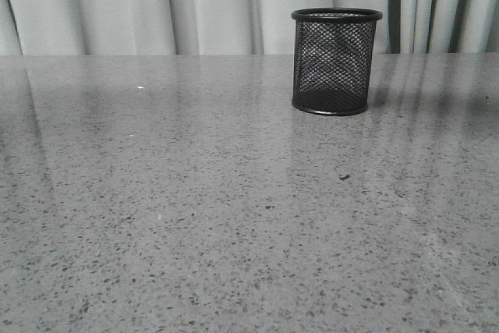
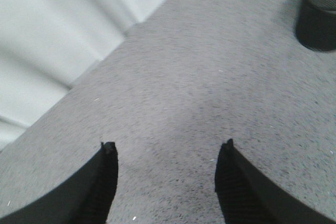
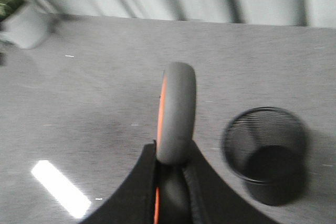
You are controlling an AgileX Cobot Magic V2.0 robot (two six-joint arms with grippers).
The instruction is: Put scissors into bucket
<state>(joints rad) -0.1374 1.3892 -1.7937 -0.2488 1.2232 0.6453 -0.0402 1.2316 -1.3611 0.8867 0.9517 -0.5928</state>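
1. The black wire-mesh bucket (image 1: 337,62) stands upright on the grey speckled desk (image 1: 195,216), toward its far right, in front of pale curtains (image 1: 210,1).
2. The right pincer (image 3: 173,182) is clamped on the scissors (image 3: 177,114), whose grey handle loop lined in orange rises between its fingers; the blades are hidden.
3. In the right wrist view the bucket sits on the desk just beside the held scissors.
4. The left pincer (image 2: 165,182) hangs above bare desk, its fingers (image 2: 100,187) spread apart, gripping nothing.
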